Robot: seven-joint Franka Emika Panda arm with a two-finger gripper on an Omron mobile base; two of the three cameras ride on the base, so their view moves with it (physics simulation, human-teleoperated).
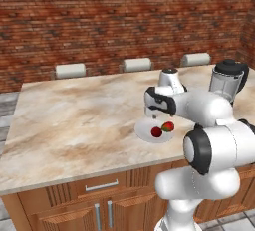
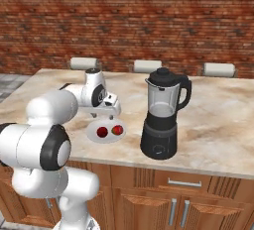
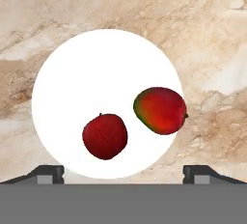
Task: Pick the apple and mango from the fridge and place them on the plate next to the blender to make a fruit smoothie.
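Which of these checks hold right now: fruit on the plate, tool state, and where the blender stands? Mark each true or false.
1. The apple and the mango both lie on the plate. True.
2. The tool is shut on the mango. False: its tips stand wide apart above the plate, holding nothing.
3. The blender stands on the counter beside the plate. True.
4. The blender's lid is off. False: the black lid sits on the jar.
5. The two fruits are stacked. False: they lie side by side, apart.
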